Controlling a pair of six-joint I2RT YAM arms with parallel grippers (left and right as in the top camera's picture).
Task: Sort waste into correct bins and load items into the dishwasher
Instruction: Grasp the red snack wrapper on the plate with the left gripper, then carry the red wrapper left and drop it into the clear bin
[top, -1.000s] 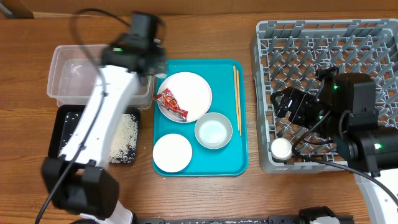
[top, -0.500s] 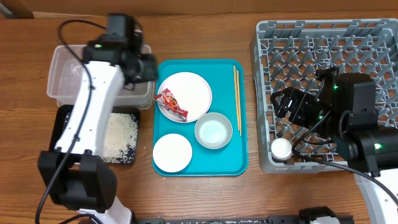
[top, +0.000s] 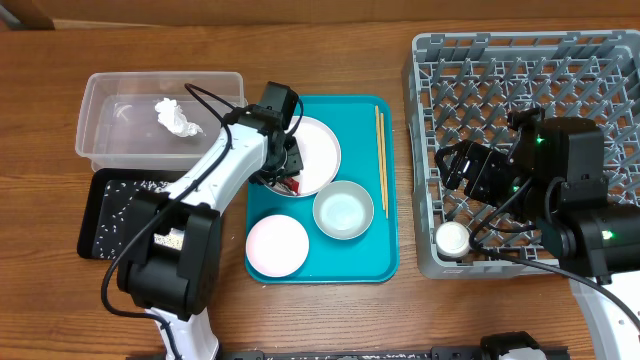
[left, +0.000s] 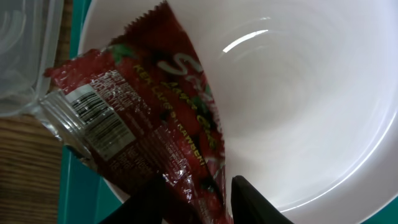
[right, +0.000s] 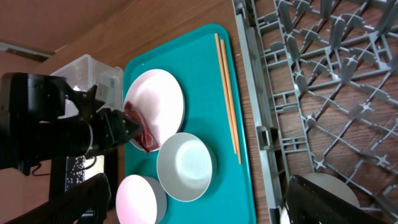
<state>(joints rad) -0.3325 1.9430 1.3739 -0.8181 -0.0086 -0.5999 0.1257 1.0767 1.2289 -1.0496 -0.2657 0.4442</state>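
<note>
The red snack wrapper (left: 143, 118) lies on the large white plate (left: 298, 106) on the teal tray (top: 385, 250). My left gripper (left: 199, 202) is down over it, open, its two dark fingers either side of the wrapper's lower end. From overhead the left gripper (top: 283, 168) covers most of the wrapper. A crumpled white tissue (top: 178, 117) rests in the clear tub (top: 110, 95). Rice grains speckle the black tray (top: 118, 210). My right gripper (top: 462, 175) hangs wide open and empty over the grey dish rack (top: 530, 90).
On the teal tray sit a pale bowl (top: 343, 211), a pinkish small dish (top: 277, 245) and chopsticks (top: 380, 155) along the right side. A small white cup (top: 452, 238) stands in the rack's front left corner. The tub and black tray crowd the tray's left edge.
My left arm swung from above the clear tub to the plate, and its jaws now straddle the wrapper. The tissue now shows in the tub. The right arm has not moved.
</note>
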